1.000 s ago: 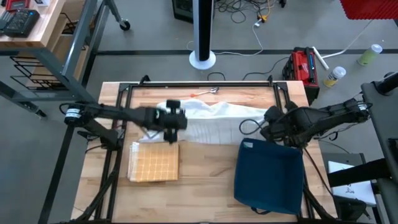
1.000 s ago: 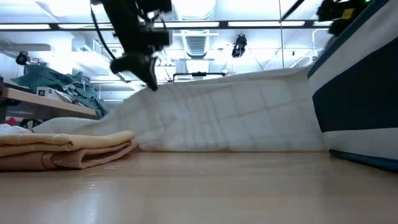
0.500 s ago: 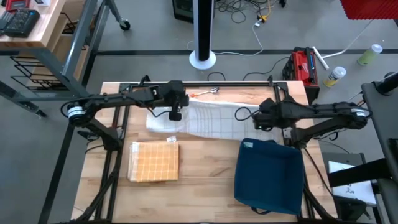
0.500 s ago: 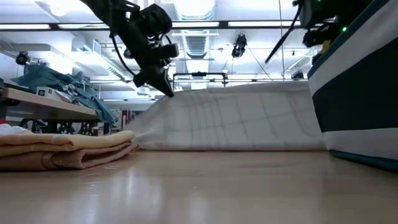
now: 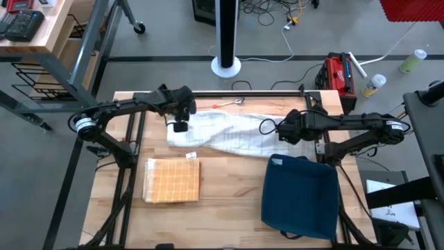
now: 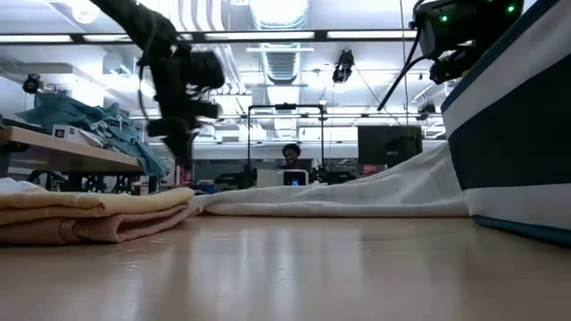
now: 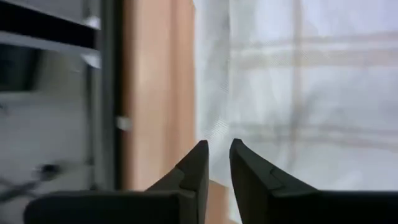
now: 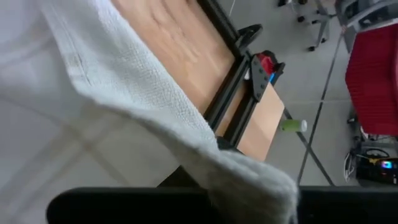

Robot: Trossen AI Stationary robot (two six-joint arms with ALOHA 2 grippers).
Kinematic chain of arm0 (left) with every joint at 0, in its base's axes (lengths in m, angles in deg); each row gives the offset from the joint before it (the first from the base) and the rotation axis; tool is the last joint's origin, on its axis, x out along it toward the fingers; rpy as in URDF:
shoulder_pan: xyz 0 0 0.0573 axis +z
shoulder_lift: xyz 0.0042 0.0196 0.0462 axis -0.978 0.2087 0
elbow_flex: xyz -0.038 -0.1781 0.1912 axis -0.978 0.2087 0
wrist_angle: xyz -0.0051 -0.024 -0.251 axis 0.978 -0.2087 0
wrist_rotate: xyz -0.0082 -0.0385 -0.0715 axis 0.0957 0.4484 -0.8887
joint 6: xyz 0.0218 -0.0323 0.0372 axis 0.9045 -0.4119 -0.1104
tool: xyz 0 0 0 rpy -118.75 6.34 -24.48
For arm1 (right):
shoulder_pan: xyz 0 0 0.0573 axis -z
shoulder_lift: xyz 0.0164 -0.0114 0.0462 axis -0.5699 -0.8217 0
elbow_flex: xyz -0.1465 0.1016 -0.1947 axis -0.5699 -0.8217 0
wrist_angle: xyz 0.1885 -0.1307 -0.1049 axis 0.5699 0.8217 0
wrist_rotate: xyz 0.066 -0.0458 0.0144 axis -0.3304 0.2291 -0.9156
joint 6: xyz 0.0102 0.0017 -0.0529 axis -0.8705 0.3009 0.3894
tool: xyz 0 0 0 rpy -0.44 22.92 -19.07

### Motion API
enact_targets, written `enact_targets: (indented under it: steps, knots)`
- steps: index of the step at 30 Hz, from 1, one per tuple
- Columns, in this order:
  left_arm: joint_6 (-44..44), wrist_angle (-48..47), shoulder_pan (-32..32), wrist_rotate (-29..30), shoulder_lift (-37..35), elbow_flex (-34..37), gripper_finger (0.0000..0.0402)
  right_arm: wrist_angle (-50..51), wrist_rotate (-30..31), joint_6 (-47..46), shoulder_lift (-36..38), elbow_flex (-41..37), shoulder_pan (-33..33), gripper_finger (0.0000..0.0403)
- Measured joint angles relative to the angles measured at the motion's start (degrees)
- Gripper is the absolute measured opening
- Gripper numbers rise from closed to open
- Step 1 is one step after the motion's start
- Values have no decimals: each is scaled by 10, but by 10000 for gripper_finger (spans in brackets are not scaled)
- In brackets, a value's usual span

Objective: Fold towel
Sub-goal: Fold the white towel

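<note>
— Towel [image 5: 232,133] lies spread at the far side of the table, beyond the folded tan cloth [image 5: 171,180] and the blue bin [image 5: 300,196]. Who holds it?

— Only the right gripper [image 5: 284,130], clenched on its right end. The left gripper [image 5: 180,125] hangs over the left edge, fingers parted a crack, gripping nothing.

— Best approach?

— I'd say lower the left squarely onto the corner, pinch one layer, then lift both ends evenly.
</note>
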Motion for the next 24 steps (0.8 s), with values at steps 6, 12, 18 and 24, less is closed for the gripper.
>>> enact_targets:
  steps: [6,12,18,24]
  knots:
    - [-34,-56,63,-80,-1,43,83,-1,-18,17,0,0,-1,0]
    - [-36,-42,105,-80,-1,117,110,-4,-17,23,0,0,-1,0]
    - [-14,63,122,-81,-1,175,133,-17,-17,25,0,0,-1,0]
    - [-9,125,129,-82,-4,203,123,-29,-17,43,0,0,-1,0]
